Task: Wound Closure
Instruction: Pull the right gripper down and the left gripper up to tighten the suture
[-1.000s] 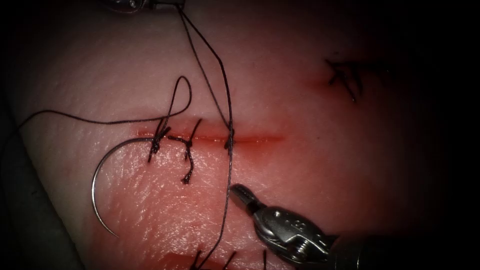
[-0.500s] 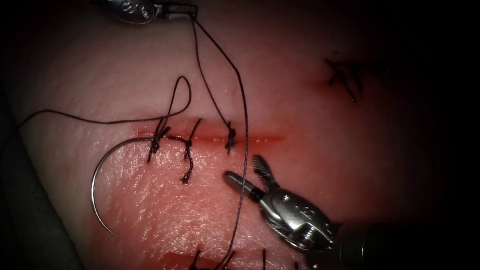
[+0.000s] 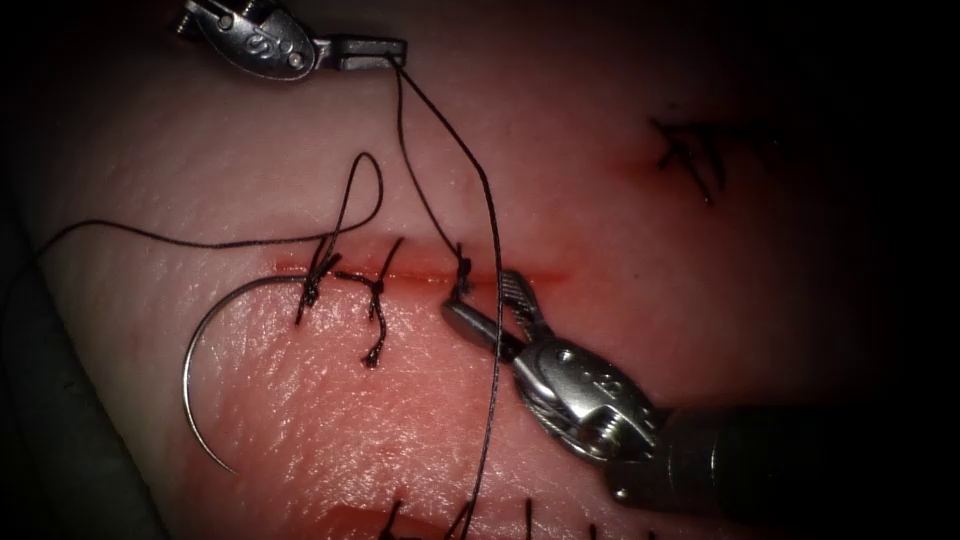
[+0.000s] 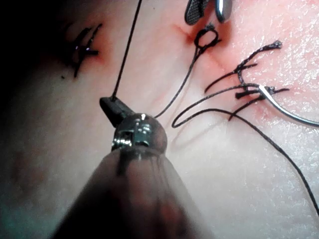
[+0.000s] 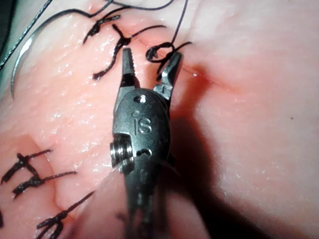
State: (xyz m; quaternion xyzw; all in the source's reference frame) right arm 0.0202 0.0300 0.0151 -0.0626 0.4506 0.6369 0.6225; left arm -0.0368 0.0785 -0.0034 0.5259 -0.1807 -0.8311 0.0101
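Pink tissue (image 3: 300, 400), needle (image 3: 200, 350) loose upon it; left fingers (image 3: 370, 50) gripping thread (image 3: 490, 300), right fingers (image 3: 485, 305) apart.

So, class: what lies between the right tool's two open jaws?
In the endoscope view, the right tool has its jaws spread by the cut, and one strand of thread runs down between them. The left tool holds that thread up.

My right tool (image 3: 490, 305) is spreading its jaws around the slack thread (image 3: 492, 380) at the cut (image 3: 420, 275) (the knots (image 3: 375, 290) are crowding its left). The needle (image 3: 195, 385) is lying loose lower left; the tissue (image 3: 700, 300) right of me is lying open.
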